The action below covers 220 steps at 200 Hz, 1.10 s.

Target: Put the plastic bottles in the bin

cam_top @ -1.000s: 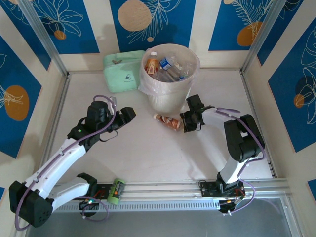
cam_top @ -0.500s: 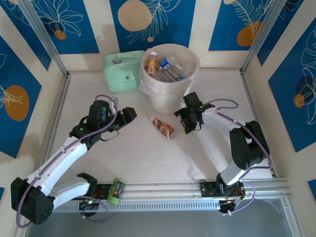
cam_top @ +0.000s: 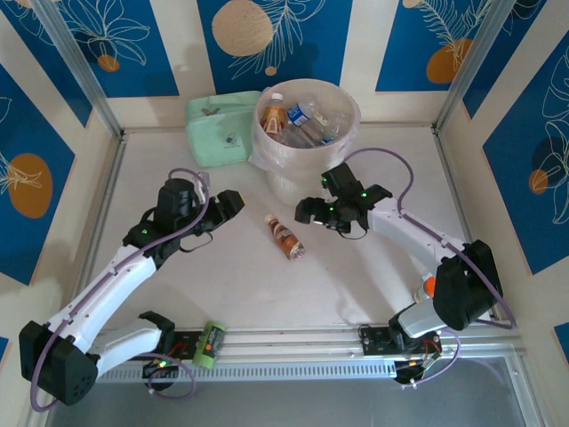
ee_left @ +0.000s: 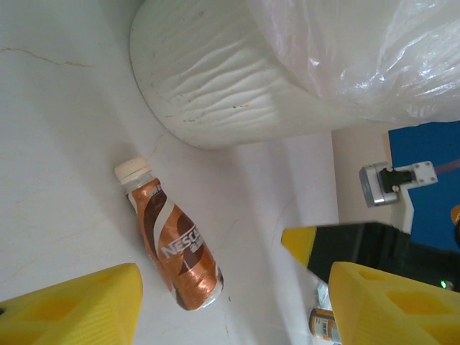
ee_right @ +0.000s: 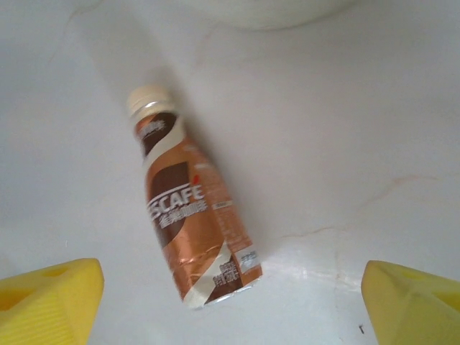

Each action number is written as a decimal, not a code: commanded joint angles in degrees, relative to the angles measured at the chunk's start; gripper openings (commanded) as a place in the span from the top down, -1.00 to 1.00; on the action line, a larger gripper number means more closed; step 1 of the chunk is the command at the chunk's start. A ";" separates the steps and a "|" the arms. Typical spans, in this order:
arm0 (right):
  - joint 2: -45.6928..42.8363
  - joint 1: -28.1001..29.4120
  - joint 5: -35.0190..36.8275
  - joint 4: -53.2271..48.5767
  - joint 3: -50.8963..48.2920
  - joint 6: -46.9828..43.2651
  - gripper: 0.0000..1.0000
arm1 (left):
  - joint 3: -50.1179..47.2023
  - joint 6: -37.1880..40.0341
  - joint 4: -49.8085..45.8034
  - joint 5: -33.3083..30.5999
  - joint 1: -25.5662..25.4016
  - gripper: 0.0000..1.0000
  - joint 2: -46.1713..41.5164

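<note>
Beside the round cream plastic-lined bin (cam_top: 293, 182), the small brown-labelled plastic bottle (cam_top: 284, 237) has slid leftward, ungrasped; the right gripper (cam_top: 318, 218) follows it, wide open and, like the left gripper (cam_top: 222, 218), empty.

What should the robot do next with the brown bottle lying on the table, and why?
Probably move the right pincer left and down and close it on the bottle. The bottle lies on its side on the table, just in front of the bin. In the right wrist view it sits between the wide-open yellow fingers, which are not touching it.
</note>
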 commanded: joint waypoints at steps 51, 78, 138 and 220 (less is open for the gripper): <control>14.64 13.47 5.71 -5.58 10.53 -9.81 -0.88 | -0.32 -0.60 -2.13 -1.10 2.01 -0.37 -1.91; 21.54 14.96 7.07 -10.02 15.84 -8.38 -0.85 | -1.01 -0.14 -3.33 -1.10 3.03 -0.37 -3.11; 31.64 18.17 8.05 -17.31 25.33 -9.60 -0.76 | -3.35 -0.83 -2.84 -0.05 4.86 -0.38 -3.86; 37.81 20.67 6.59 -21.12 31.51 -10.23 -0.45 | -4.77 -1.36 -1.85 0.83 6.28 -0.38 -4.58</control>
